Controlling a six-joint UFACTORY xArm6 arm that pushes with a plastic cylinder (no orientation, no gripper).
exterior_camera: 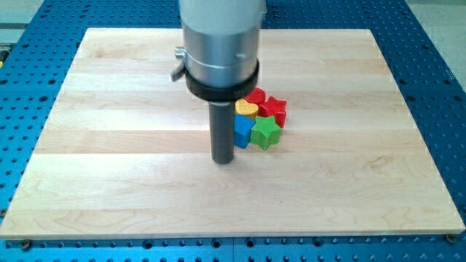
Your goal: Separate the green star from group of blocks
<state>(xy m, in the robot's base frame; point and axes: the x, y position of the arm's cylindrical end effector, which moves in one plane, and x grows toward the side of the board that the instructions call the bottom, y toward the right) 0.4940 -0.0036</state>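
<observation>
The green star (266, 133) sits at the lower right of a tight cluster of blocks near the middle of the wooden board (109, 145). It touches a blue block (242, 132) on its left and a red star (274, 110) above it. A yellow heart (246, 109) lies above the blue block, and a second red block (255, 95) shows at the cluster's top. My tip (223, 160) rests on the board just left of and slightly below the blue block, about a block's width left of the green star.
The arm's grey cylindrical body (220, 44) hangs over the board's upper middle and hides part of the cluster's left side. The board lies on a blue perforated table (444, 87).
</observation>
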